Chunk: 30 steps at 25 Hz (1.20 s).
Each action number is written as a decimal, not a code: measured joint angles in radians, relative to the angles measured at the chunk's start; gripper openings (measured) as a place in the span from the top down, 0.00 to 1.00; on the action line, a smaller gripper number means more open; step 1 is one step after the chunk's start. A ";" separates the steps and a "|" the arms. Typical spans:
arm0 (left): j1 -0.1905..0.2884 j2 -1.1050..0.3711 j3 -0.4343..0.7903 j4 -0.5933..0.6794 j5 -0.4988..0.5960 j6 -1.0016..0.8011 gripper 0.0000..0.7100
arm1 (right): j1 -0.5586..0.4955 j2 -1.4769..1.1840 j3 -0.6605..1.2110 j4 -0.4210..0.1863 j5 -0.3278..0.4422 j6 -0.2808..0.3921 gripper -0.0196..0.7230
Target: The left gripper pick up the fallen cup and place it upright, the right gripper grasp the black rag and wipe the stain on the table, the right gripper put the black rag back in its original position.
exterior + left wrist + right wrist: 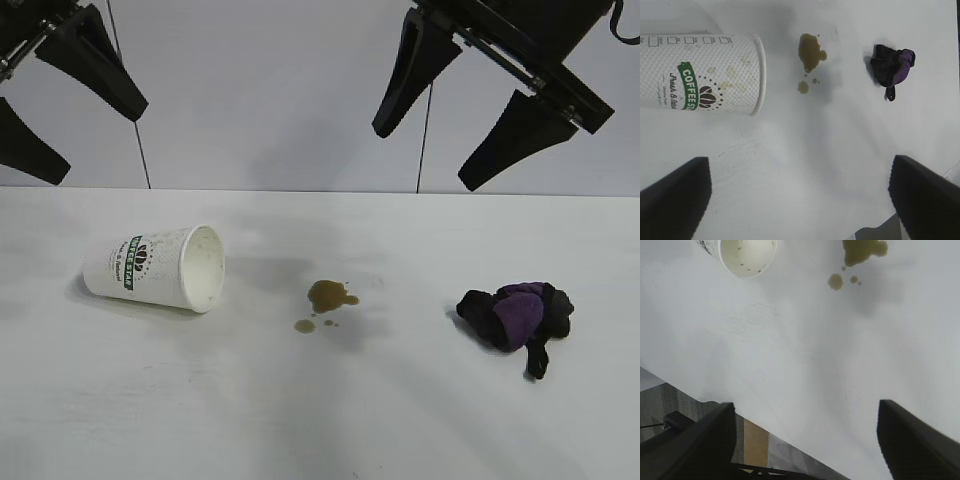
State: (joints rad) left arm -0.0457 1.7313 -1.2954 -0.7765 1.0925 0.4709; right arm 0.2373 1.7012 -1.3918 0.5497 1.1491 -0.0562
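While both grippers hang open above the table [320,430], the left gripper [62,100] should straddle the cup [155,267] mid-wall, avoiding crushing.

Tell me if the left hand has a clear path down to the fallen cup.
Probably yes. The left hand hangs open above the cup, which lies on its side on the table with nothing over or against it. The stain and the black rag lie off to one side.

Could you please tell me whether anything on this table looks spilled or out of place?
Yes. The cup lies on its side, mouth toward the stain, a brownish blotch with droplets on the table. The black rag sits bunched beyond it.
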 joint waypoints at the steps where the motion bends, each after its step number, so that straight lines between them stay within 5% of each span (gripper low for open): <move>1: 0.000 0.000 0.000 0.000 0.000 0.000 0.02 | 0.000 0.000 0.000 0.000 -0.003 0.000 0.25; 20: 0.000 0.000 0.000 -0.001 -0.016 0.021 0.02 | 0.000 0.000 0.000 0.000 -0.016 0.000 0.25; 25: -0.005 0.001 -0.062 -0.017 0.013 0.236 0.02 | 0.000 0.000 0.000 0.000 -0.016 0.000 0.25; 30: -0.066 0.001 -0.211 -0.005 0.042 0.478 0.02 | 0.000 0.000 0.000 0.000 -0.016 0.000 0.25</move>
State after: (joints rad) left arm -0.1120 1.7321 -1.5062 -0.7818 1.1341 0.9491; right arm 0.2373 1.7012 -1.3918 0.5500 1.1333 -0.0562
